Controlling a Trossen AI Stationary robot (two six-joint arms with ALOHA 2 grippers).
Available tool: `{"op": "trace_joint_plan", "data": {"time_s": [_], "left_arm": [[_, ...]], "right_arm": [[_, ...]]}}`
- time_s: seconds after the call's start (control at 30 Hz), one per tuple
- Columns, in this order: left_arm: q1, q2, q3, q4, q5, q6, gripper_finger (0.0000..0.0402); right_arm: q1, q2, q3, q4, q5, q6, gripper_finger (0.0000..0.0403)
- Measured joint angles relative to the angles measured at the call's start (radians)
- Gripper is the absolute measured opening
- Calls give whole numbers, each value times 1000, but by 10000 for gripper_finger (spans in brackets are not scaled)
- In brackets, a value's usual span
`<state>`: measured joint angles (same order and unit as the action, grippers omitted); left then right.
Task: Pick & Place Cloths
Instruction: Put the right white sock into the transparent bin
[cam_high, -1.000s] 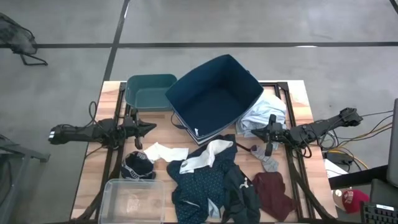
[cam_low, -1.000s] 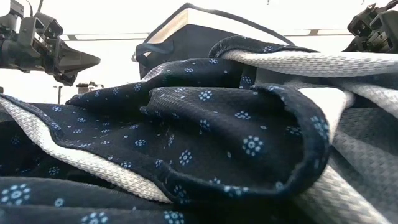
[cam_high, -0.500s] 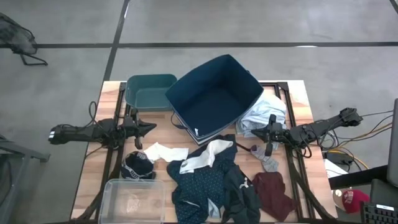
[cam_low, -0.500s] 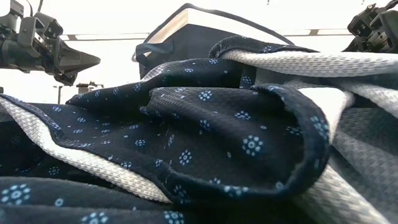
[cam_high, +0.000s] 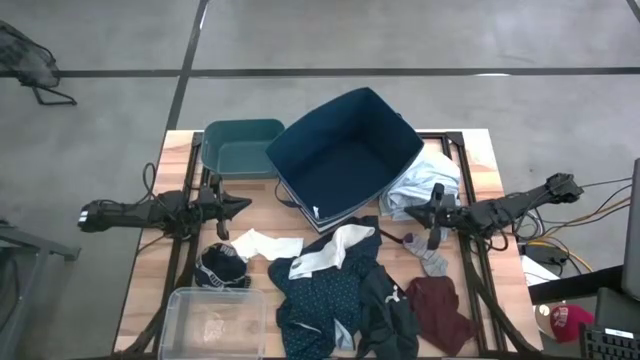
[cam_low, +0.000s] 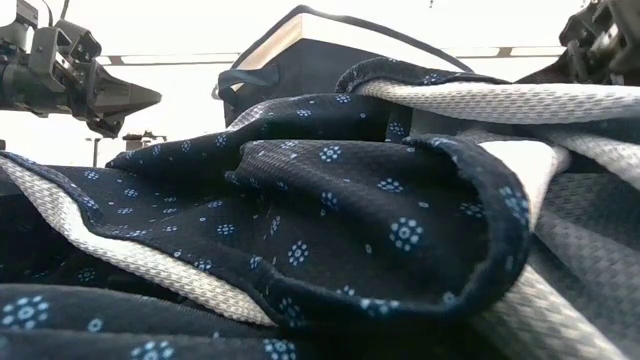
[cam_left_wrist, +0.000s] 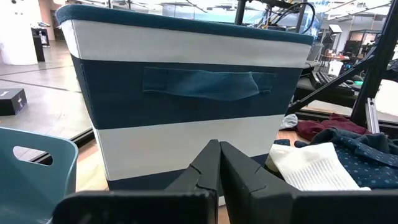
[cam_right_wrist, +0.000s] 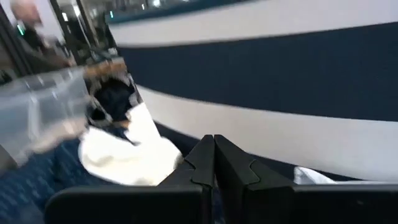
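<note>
The navy white-dotted shirt (cam_high: 318, 298), dotted side mostly up, lies near the front edge and fills the low view (cam_low: 330, 230). A black piece (cam_high: 388, 312) and the maroon piece (cam_high: 440, 310) lie to its right. The grey sock (cam_high: 435, 262), white sock (cam_high: 266, 243) and a black-and-white piece (cam_high: 222, 268) rest on the table. The pale blue-white shirt (cam_high: 425, 180) lies against the navy box's right side. My left gripper (cam_high: 243, 205) hovers shut left of the box. My right gripper (cam_high: 413, 213) hovers shut beside the pale shirt, above the grey sock.
The big navy fabric box (cam_high: 345, 155) stands tilted at the table's far middle, striped side facing the left wrist view (cam_left_wrist: 186, 99). A teal bin (cam_high: 240, 148) sits left of it. A clear plastic container (cam_high: 215, 322) stands at the near left corner.
My right gripper has begun to move: in the low view its fingers now reach a little further toward the picture's middle. The cloths lie as before.
</note>
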<state>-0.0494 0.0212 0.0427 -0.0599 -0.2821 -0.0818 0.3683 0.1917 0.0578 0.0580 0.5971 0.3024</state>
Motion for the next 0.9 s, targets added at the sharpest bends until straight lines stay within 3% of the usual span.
{"op": "trace_joint_plan", "data": {"time_s": [0.4,0.53,0.63,0.9], "left_arm": [[0,0,0,0,0,0,12],[0,0,0,0,0,0,12],[0,0,0,0,0,0,12],[0,0,0,0,0,0,12]], "right_arm": [[0,0,0,117,-4,72,8],[0,9,0,189,-89,60,8],[0,38,0,237,-153,-3,8],[0,164,0,287,-158,-8,8]]}}
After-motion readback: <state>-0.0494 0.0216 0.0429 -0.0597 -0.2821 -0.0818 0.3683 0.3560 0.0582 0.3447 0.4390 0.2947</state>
